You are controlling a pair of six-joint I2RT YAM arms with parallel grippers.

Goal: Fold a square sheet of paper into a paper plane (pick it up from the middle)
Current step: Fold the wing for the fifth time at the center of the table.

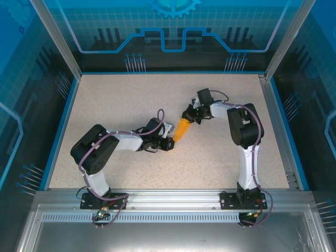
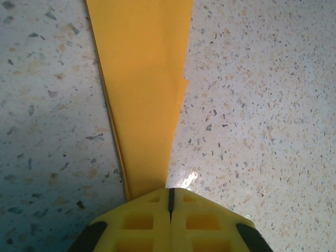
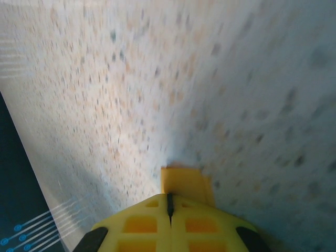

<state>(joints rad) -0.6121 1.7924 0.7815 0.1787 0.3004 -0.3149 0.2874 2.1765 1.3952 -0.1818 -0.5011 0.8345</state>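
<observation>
The orange-yellow paper plane (image 1: 181, 130) lies folded into a narrow strip on the speckled table (image 1: 121, 105), slanting between my two grippers. My left gripper (image 1: 169, 143) is shut at its lower end. In the left wrist view the paper plane (image 2: 144, 94) tapers to a point that slips under the closed left gripper (image 2: 170, 190). My right gripper (image 1: 192, 116) is shut at the upper end. The right wrist view is blurred; a short flat end of the paper plane (image 3: 184, 184) sticks out from under the closed right gripper (image 3: 169, 195). The paper lies face-up beneath both tips, not in the seam between the jaws.
Blue rails (image 1: 59, 131) and glass walls border the table on the left, back and right. A metal frame (image 1: 168, 197) carries both arm bases at the near edge. The two arms lean inward and meet near the table's middle.
</observation>
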